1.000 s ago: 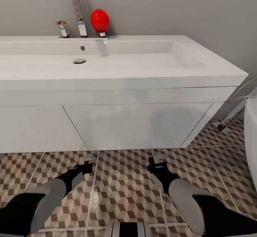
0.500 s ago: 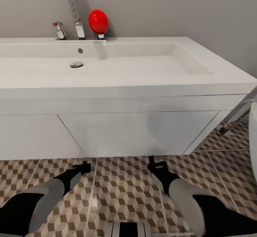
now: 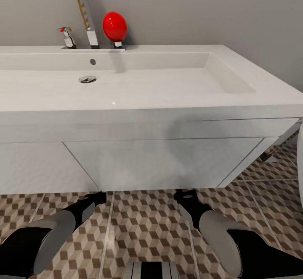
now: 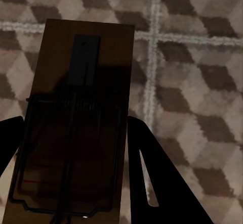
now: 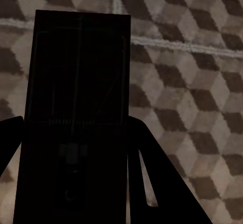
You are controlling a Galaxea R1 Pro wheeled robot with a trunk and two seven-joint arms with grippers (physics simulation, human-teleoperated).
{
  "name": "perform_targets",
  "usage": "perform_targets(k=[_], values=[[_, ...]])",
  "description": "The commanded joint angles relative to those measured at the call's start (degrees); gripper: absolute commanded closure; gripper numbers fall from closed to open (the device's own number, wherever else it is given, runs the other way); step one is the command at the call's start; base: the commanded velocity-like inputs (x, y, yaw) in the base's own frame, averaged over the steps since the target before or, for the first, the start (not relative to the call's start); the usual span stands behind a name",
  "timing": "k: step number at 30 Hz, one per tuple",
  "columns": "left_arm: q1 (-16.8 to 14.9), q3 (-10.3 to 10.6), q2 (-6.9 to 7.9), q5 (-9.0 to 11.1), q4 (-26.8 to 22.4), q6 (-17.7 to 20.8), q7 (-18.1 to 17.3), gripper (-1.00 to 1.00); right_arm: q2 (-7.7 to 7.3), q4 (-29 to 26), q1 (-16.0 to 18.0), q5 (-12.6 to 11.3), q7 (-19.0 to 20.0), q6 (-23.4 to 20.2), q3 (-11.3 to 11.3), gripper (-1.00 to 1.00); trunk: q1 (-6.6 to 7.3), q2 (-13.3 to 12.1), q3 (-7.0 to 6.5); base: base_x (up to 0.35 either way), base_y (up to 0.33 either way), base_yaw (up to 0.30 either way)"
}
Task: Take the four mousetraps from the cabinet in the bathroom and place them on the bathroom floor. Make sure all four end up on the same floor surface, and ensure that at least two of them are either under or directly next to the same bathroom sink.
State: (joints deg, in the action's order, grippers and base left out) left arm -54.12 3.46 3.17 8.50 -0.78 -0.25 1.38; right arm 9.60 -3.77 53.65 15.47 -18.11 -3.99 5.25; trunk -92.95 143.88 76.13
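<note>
— Head view: how do things stand?
— The sink is ahead, bathroom floor below. My left gripper and right gripper each pinch a mousetrap, the other mousetrap dark.
— The risk?
— Releasing high; they might bounce away.

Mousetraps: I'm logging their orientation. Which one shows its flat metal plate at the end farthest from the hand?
The left hand's mousetrap; the right hand's trap has its plate near the fingers.

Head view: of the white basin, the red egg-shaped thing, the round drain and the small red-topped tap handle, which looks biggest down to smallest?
1. Long white rectangular basin
2. Glossy red egg-shaped object
3. Round chrome drain and small chrome tap handle with red top: these look about alike, too close to rank.
</note>
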Motion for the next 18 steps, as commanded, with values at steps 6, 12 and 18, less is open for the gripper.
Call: perform_targets(k=[6,12,18], values=[[-0.02,0.39,0.00,0.37,-0.01,-0.01,0.11,1.00,0.07,-0.09,-0.02,0.49,-0.16,-0.31,0.46,1.00,0.01,0.01,0.04,0.001,0.000,0.000],[-0.02,0.41,0.00,0.37,-0.01,-0.01,0.11,1.00,0.07,-0.09,-0.03,0.59,-0.17,-0.11,0.46,1.00,0.01,0.01,0.04,0.000,0.000,0.000],[-0.02,0.41,0.03,0.37,-0.01,-0.01,0.08,1.00,0.14,-0.09,-0.03,0.57,-0.16,0.67,0.46,1.00,0.01,0.01,0.04,0.000,0.000,0.000]])
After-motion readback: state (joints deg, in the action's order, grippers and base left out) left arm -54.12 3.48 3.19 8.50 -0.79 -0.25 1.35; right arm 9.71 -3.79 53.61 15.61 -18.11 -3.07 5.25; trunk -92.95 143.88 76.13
